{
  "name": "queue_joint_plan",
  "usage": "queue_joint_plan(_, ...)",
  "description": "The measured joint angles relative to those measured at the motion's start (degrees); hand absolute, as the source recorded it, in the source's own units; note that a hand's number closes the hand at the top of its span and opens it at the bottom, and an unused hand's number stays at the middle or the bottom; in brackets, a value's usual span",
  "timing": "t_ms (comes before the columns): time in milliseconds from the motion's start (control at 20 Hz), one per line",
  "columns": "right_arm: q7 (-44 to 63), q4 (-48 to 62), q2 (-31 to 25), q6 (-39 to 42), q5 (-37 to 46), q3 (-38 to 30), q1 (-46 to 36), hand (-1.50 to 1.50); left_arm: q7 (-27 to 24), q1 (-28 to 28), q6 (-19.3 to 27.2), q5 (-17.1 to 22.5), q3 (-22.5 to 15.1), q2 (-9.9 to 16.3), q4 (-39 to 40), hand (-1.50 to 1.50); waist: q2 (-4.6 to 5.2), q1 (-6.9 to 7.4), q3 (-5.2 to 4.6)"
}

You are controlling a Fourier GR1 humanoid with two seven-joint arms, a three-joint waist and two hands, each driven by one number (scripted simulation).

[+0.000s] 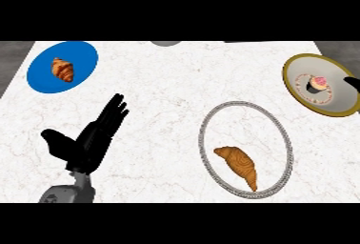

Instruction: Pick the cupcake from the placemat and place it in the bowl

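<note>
From where I stand, the white marbled bench (169,100) carries three dishes spread well apart. At the far right sits the bowl (345,102), grey inside with a dull gold rim, and the cupcake (318,84) with its pink top is already resting in it, a little toward the far side of the bowl's floor. A small dark shape (351,81) pokes in over the bowl's right rim at the edge of view; it may be part of the right hand, but too little of it shows for me to say, and I cannot tell how those fingers stand. The left hand (90,138) hovers over the near left of the bench, its black fingers (112,112) straight and spread, pointing away toward the far side, thumb out to the left, holding nothing. Near the middle, slightly right, lies a round placemat (278,128) with a patterned grey border, and a long croissant (239,166) lies across its near half. At the far left corner a blue plate (81,55) holds a smaller croissant (63,69).
</note>
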Motion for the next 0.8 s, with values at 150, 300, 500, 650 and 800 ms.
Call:
queue_joint_plan(150, -3.2, -7.6, 4.0, 3.7, -2.8, -0.2, 6.5, -1.5, -0.4, 0.9, 0.3, -0.2, 0.2, -0.1, -0.2, 0.0, -0.24, -0.86, -0.08)
queue_joint_plan(300, -5.9, -14.9, 9.1, 6.8, -4.7, 0.1, 13.6, 1.5, -0.6, 1.3, 1.1, -0.5, 0.4, -0.4, -0.3, 0.0, -0.52, -2.0, -0.16)
queue_joint_plan(500, -9.6, -24.7, 15.5, 11.0, -6.1, 0.8, 24.3, 1.5, -0.3, 1.7, 1.2, -0.2, 1.2, 0.2, -0.9, 0.0, -0.74, -3.2, -0.25)
queue_joint_plan(650, -13.1, -30.0, 20.4, 14.3, -8.0, 1.5, 33.7, 1.5, -0.2, 2.0, 1.1, 0.0, 1.3, 0.3, -1.2, 0.0, -0.6, -3.51, -0.22)
queue_joint_plan(800, -16.7, -32.7, 22.9, 16.8, -9.7, 3.9, 43.6, 1.5, -0.3, 1.9, 1.3, -0.2, 1.1, 0.1, -1.6, 0.0, -0.31, -3.4, -0.15)
